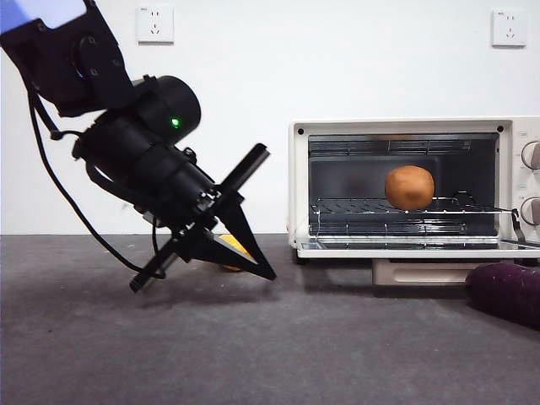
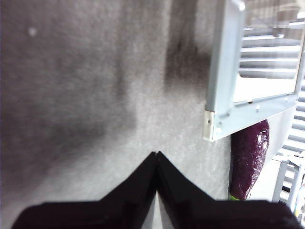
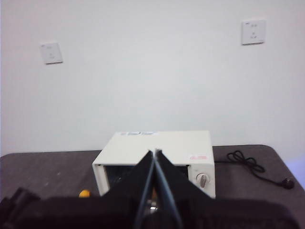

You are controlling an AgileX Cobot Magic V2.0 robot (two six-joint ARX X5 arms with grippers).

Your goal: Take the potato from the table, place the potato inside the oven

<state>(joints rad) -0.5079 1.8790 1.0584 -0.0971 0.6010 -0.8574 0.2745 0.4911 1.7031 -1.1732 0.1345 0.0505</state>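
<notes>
potato [image 1: 409,187] on oven [image 1: 405,186] rack | only front view shows it whole

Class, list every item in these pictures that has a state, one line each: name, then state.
oven: door down, open.
potato: on the wire rack inside the oven.
left pincer: jaws shut, empty, tip low over the table.
right pincer: jaws shut, empty, raised facing the oven.
purple vegetable: lying on the table.
</notes>
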